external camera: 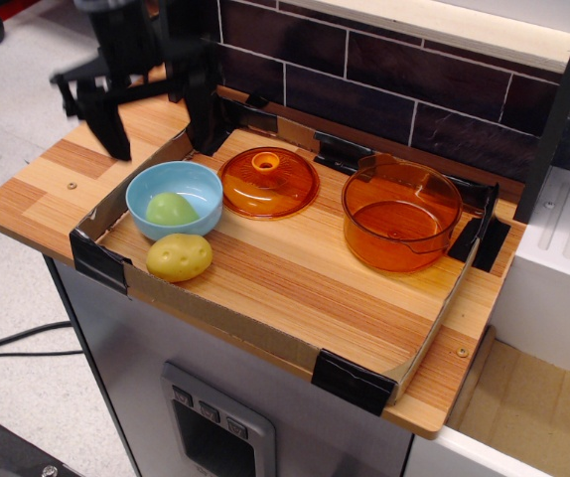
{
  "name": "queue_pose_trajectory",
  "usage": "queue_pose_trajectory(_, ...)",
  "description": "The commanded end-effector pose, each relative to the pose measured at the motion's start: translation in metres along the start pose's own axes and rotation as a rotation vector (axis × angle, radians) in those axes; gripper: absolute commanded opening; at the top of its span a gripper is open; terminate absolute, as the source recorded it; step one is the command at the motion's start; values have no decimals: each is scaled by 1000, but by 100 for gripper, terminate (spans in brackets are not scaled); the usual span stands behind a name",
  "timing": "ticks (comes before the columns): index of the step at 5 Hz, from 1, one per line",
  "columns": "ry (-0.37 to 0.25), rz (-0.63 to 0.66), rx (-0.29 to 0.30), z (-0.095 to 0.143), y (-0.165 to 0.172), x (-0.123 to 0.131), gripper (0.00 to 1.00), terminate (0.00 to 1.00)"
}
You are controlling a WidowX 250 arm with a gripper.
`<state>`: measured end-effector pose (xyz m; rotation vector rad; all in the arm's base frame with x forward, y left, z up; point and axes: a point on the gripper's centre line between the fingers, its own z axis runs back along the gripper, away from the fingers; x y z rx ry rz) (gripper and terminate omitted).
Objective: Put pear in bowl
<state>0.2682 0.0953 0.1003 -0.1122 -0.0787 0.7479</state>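
My gripper [156, 124] is spread wide and holds nothing, raised clear above the tabletop [295, 268]. Pear [171, 210] lies inside the bowl [176, 200], below and slightly right of my gripper.

Risks, as I judge them:
- dipping low could clip the bowl rim and tip it
- a sideways sweep could knock the lid [268, 182] just beside the bowl

Pear: light green, smooth, rounded, lying on its side.

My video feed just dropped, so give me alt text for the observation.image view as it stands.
A green pear lies inside a light-blue bowl on a wooden counter, and the open black gripper hangs above and behind it, holding nothing. A yellow potato sits just in front of the bowl, with an orange lid and orange pot to the right.
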Motion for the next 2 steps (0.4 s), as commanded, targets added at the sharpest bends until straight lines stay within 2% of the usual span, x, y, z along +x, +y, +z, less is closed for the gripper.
queue_pose_trajectory(1, -51, -14, -19, 15, 0, 5, 100, 0)
queue_pose_trajectory(2, -51, -14, -19, 15, 0, 5, 100, 100)
